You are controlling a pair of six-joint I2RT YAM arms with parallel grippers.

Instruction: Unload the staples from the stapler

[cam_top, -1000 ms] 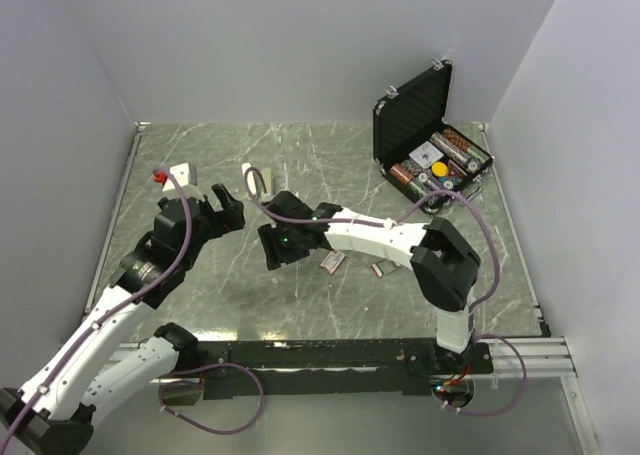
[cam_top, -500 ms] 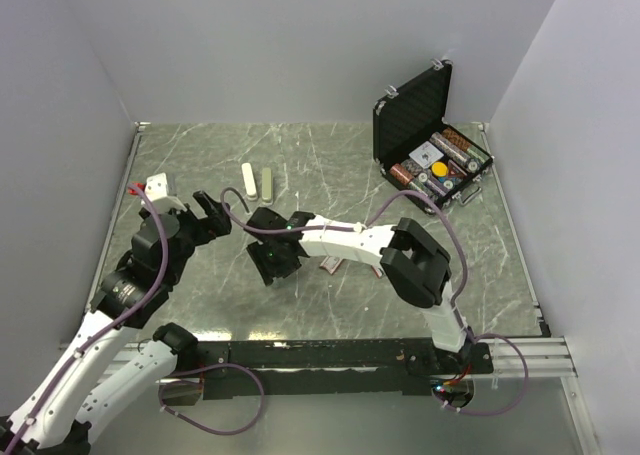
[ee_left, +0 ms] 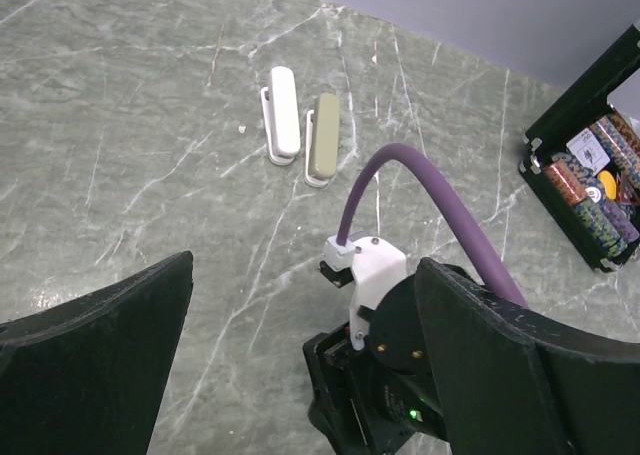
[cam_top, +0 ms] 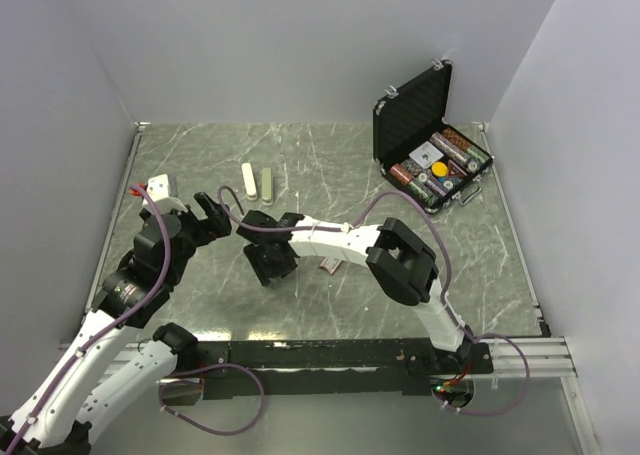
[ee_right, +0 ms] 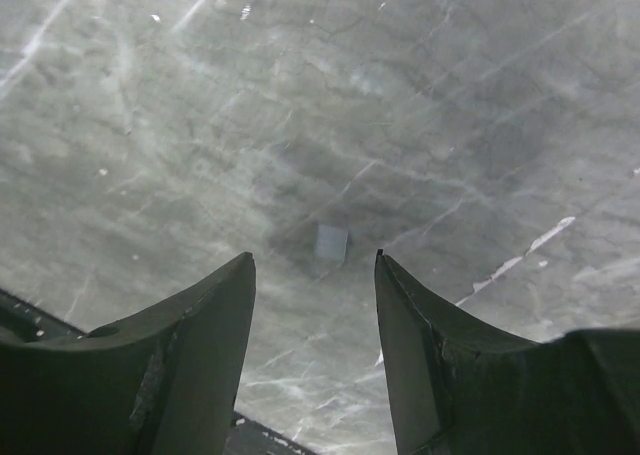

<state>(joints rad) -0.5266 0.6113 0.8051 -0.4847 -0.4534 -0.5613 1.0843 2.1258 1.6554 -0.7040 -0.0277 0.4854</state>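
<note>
Two small staplers lie side by side at the table's back left, one white [cam_top: 248, 180] and one olive [cam_top: 267, 183]; both show in the left wrist view, white [ee_left: 283, 115] and olive [ee_left: 322, 140]. One tiny grey staple strip [ee_right: 330, 243] lies on the table just ahead of my right gripper [ee_right: 313, 260], which is open and low over it. In the top view my right gripper [cam_top: 268, 267] hides that strip. A second strip is not visible. My left gripper [cam_top: 215, 213] is open and empty, left of the right wrist [ee_left: 400, 305].
A pink-and-white flat box [cam_top: 333, 264] lies beside the right forearm. An open black case of poker chips [cam_top: 430, 155] stands at the back right and shows in the left wrist view [ee_left: 590, 165]. Grey walls enclose the marble table [cam_top: 330, 305].
My right gripper has shifted slightly toward the table's front and lowered. My left gripper has moved slightly to the left.
</note>
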